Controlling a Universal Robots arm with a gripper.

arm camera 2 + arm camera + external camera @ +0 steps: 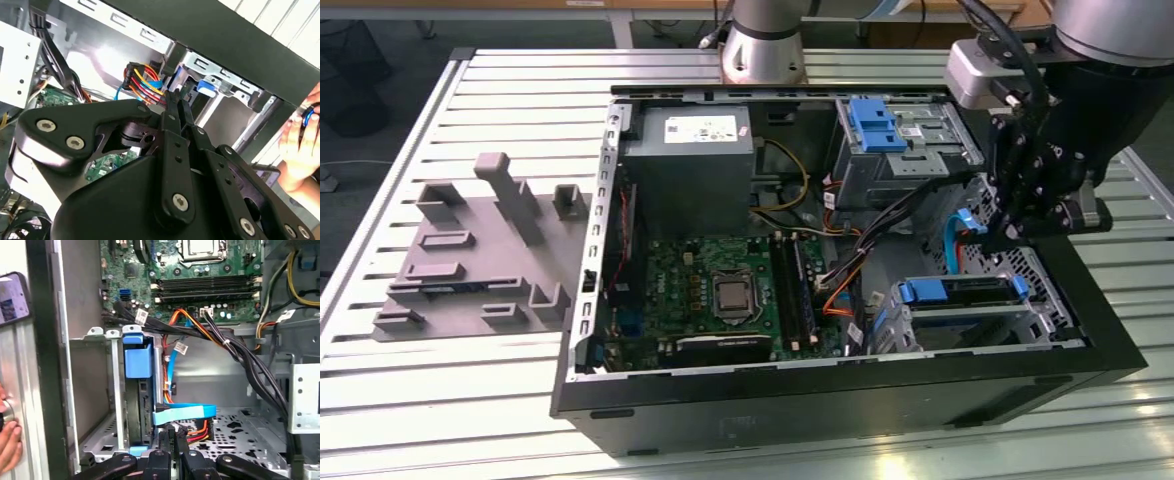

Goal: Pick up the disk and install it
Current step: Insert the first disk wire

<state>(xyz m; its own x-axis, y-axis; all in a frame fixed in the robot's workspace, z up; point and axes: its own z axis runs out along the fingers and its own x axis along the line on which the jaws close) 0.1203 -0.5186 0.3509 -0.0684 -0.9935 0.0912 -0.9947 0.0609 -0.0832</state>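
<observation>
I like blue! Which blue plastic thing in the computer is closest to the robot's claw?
The blue-railed disk in the front cage, just below the gripper; the other blue bracket sits at the back.

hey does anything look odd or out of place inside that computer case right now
Nothing looks damaged or spilled. One thing stands out: a person's hand is at the edge of the second wrist view, just outside the case wall, well away from the working gripper. The disk sits upright in its cage, seemingly straight.

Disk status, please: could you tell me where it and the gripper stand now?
Gripper shut, empty, inside the case beside the drive cage. Disk seated in the cage. Blue flat cable close by the gripper.
</observation>
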